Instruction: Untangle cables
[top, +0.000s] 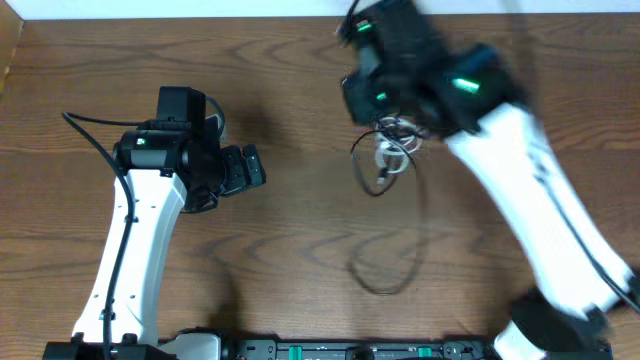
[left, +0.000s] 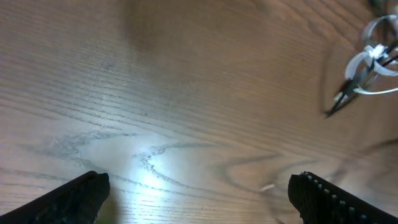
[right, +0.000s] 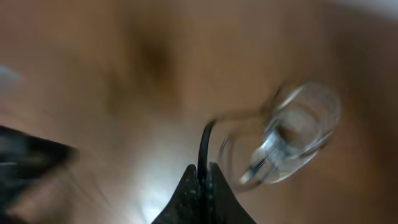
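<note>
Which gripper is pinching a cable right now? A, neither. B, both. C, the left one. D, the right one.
D: the right wrist view shows the right gripper closed on a black cable, while the left gripper stands open over the table, holding nothing.

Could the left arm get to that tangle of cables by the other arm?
Probably yes: only table surface lies between the open left gripper and the cables. The right gripper, shut on a black strand, crowds them from above.
</note>
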